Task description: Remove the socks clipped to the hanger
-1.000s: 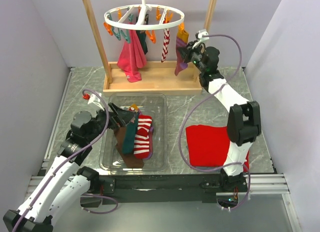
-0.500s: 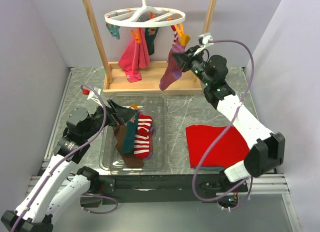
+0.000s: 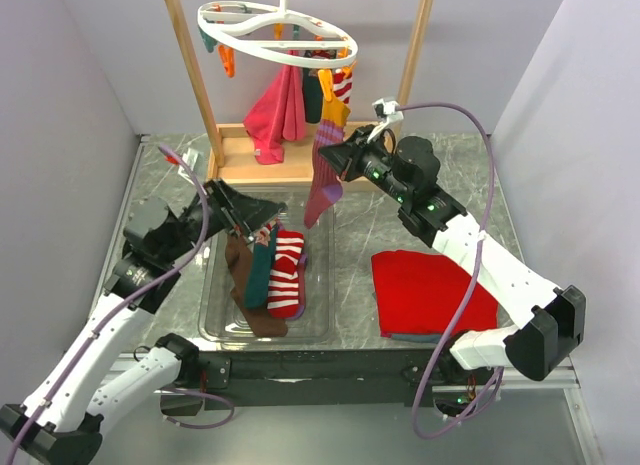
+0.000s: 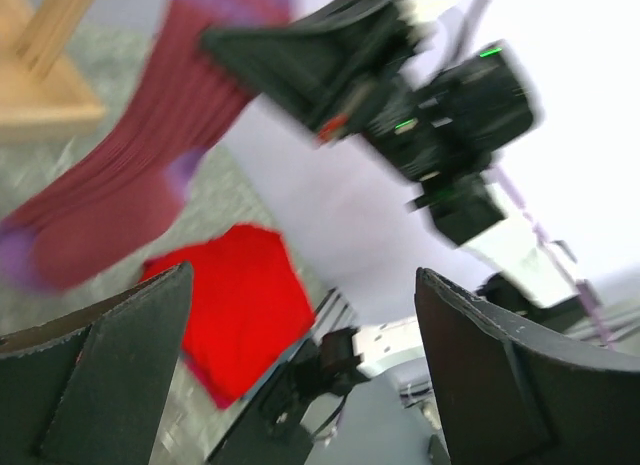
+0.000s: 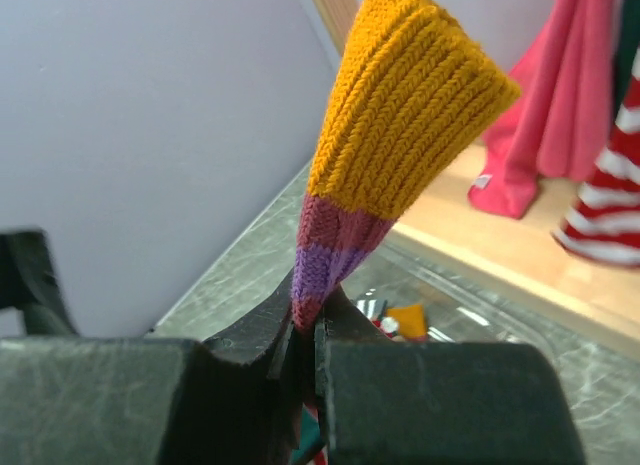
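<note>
My right gripper [image 3: 335, 162] is shut on a magenta-purple sock [image 3: 322, 190] with a yellow cuff, just below the cuff [image 5: 400, 115]. The jaws [image 5: 305, 330] pinch its purple band. The sock's foot hangs over the tray's far edge. The cuff reaches up to a clip on the white round hanger [image 3: 275, 35], which tilts down toward it. A red-and-white striped sock [image 3: 343, 85] and a dark teal sock [image 3: 312, 95] hang behind. My left gripper [image 3: 262, 213] is open and empty over the tray, and its view shows the hanging sock [image 4: 130, 175].
A clear tray [image 3: 322, 200] holds a brown sock [image 3: 240, 275], a teal sock [image 3: 260, 270] and a striped sock [image 3: 287, 275]. A pink cloth [image 3: 275, 115] hangs from the hanger. The wooden stand's base [image 3: 250, 172] lies behind the tray. A red folded cloth [image 3: 430, 290] lies right.
My right gripper has pulled the magenta-purple sock toward the tray. The hanger has turned and tipped toward it. My left gripper has risen a little over the tray.
</note>
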